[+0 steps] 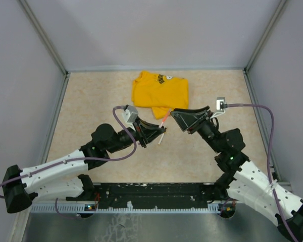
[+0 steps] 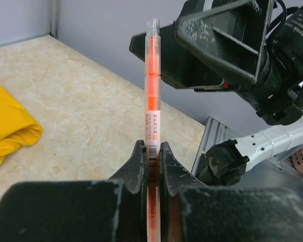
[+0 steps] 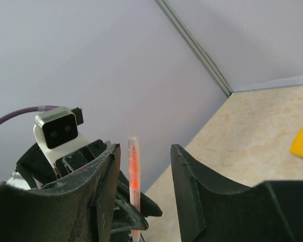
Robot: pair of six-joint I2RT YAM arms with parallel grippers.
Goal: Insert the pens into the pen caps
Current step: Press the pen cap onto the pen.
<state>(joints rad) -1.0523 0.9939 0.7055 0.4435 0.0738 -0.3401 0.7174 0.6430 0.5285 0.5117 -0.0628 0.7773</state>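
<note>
My left gripper (image 2: 151, 146) is shut on the lower barrel of a pen (image 2: 152, 91), a white-barrelled orange highlighter that stands upright out of the jaws. A clear pen cap (image 2: 152, 45) covers its upper end, with orange showing through. From above, the pen (image 1: 164, 122) slants between the two grippers, over the T-shirt's near edge. My right gripper (image 3: 144, 151) is open. The capped end of the pen (image 3: 134, 171) stands between its fingers, close to the left finger (image 3: 103, 186) and apart from the other. The right gripper (image 1: 184, 119) faces the left gripper (image 1: 152, 133).
A folded yellow T-shirt (image 1: 159, 89) lies on the beige table (image 1: 91, 101) just behind both grippers. Grey walls enclose the table on the left, back and right. The left wrist camera (image 3: 55, 131) shows behind the pen.
</note>
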